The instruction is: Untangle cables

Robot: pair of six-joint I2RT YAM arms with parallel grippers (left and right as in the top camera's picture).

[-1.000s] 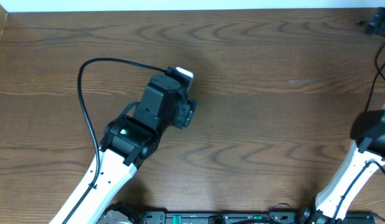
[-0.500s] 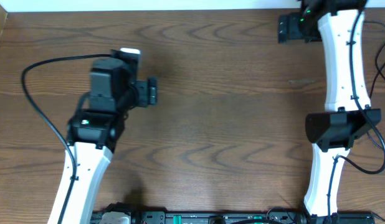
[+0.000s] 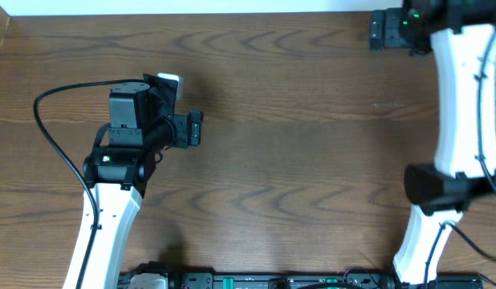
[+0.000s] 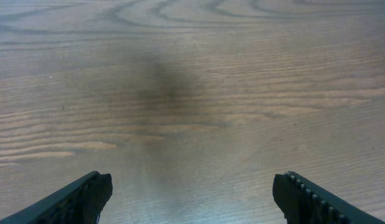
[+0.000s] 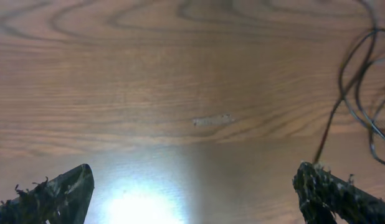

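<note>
Thin black cables [image 5: 339, 87] looped at three o'clock in the right wrist view (seemingly tangled, partly cropped). The left gripper [image 4: 192, 200] and right gripper [image 5: 192, 198] gaped wide, empty, above the brown wood-grain table [image 4: 192, 74].

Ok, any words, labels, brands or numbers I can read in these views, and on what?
None readable.
The wooden table is bare grain.
The black cables show no markings.
The left arm and right arm show no lettering.
The dark rail at the overhead view's bottom edge is too small to read.
</note>
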